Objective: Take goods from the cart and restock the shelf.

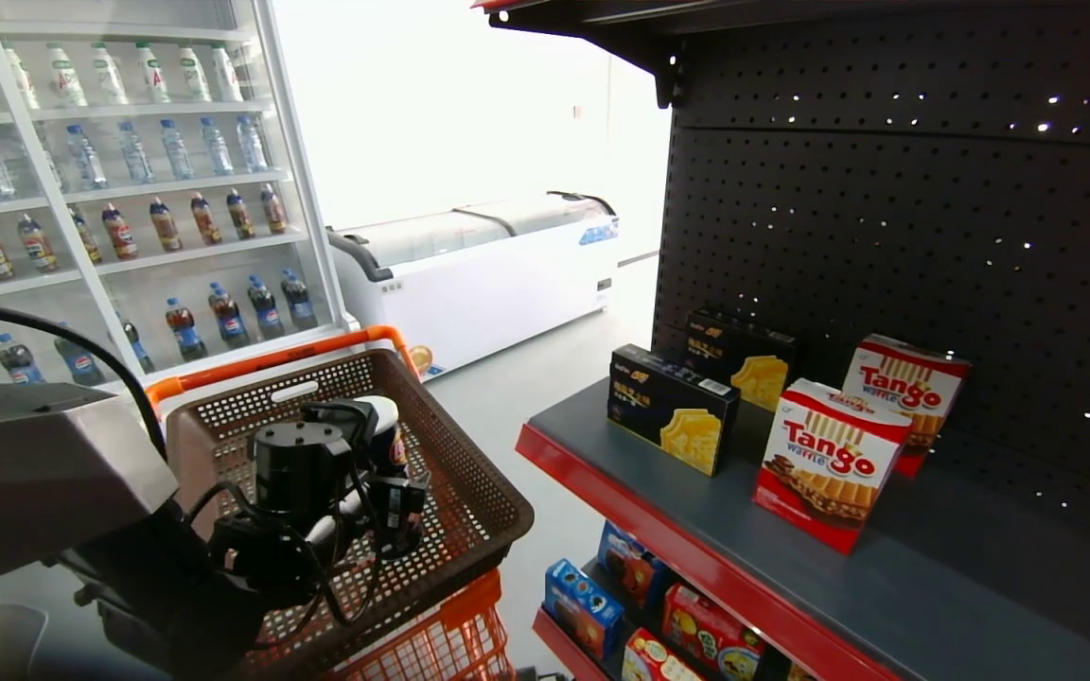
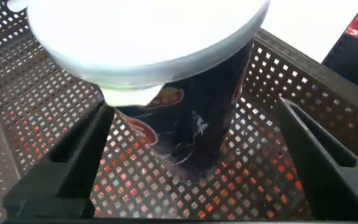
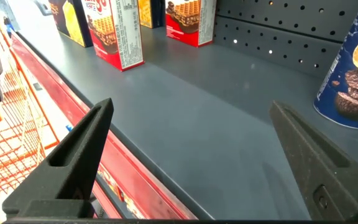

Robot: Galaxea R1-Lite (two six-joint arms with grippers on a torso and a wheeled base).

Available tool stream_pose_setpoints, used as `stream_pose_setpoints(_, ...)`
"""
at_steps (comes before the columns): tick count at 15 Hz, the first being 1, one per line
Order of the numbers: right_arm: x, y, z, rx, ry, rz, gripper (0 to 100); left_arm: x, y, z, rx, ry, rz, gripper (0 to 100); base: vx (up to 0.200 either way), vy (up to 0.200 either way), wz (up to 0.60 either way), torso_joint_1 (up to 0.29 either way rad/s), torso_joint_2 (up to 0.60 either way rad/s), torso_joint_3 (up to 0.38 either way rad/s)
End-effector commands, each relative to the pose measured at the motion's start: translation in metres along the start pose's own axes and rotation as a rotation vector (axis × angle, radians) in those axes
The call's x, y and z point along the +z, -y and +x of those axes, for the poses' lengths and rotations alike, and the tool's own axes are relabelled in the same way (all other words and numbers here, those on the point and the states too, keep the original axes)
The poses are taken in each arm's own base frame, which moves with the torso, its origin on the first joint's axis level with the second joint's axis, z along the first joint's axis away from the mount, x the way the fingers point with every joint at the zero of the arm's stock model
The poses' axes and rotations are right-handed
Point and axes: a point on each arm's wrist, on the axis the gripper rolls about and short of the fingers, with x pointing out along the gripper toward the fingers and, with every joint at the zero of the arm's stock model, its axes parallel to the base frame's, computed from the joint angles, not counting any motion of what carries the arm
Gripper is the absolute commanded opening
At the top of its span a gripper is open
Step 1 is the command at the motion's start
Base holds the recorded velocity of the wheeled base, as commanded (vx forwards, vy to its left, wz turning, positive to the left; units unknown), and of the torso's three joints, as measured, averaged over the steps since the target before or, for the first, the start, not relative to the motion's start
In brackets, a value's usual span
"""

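Left wrist view looks down at a tall can point(image 2: 197, 134) with a white lid point(image 2: 148, 37), and the can sits in the brown basket point(image 1: 474, 482) on the cart point(image 1: 271, 357). The left claw point(image 2: 194, 109) is wide open with one finger on each side of the can, and I cannot tell if a finger touches it. I think the job right now is to grab this can. To do it well, the claw should close on the dark round side under the lid, not on the lid, because the lid may pop off. The squeeze should be soft, since a can like this may dent or slip. Then it should go straight up so it does not bump the basket wall. The right claw point(image 3: 191, 104) is wide open too, holds nothing, and hangs over a bare part of the grey shelf point(image 3: 185, 118). The red wafer boxes point(image 1: 834, 463) and the dark boxes point(image 1: 673, 407) stand farther along the shelf, and a blue cookie tub point(image 3: 353, 68) stands near the back wall, so that bare part looks like a good place for the can
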Motion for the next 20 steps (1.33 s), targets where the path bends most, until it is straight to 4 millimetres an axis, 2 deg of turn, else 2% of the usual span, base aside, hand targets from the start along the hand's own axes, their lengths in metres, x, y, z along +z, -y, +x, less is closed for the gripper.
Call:
stream_pose_setpoints(1,0.000,0.000,0.000,0.000,0.000,0.000,100,-0.012,0.004,0.009,-0.003,-0.030,0.011,100,0.000,0.000,0.00,0.000,0.00,0.000)
stream_pose_setpoints(5,0.000,0.000,0.000,0.000,0.000,0.000,100,-0.019,0.007,0.018,-0.001,-0.014,0.016,100,0.000,0.000,0.00,0.000,0.00,0.000)
stream_pose_setpoints(9,0.000,0.000,0.000,0.000,0.000,0.000,100,-0.017,0.010,0.033,0.033,0.000,0.014,100,0.000,0.000,0.00,0.000,0.00,0.000)
stream_pose_setpoints(10,0.000,0.000,0.000,0.000,0.000,0.000,100,-0.016,0.011,0.038,0.048,0.007,0.012,0,0.000,0.000,0.00,0.000,0.00,0.000)
stream_pose_setpoints(15,0.000,0.000,0.000,0.000,0.000,0.000,100,-0.014,0.011,0.042,0.065,-0.016,0.018,0,0.000,0.000,0.00,0.000,0.00,0.000)
stream_pose_setpoints(16,0.000,0.000,0.000,0.000,0.000,0.000,100,-0.010,0.011,0.036,0.063,-0.046,0.029,0,0.000,0.000,0.00,0.000,0.00,0.000)
stream_pose_setpoints(20,0.000,0.000,0.000,0.000,0.000,0.000,100,0.050,-0.003,-0.008,-0.023,0.034,-0.034,0,0.000,0.000,0.00,0.000,0.00,0.000)
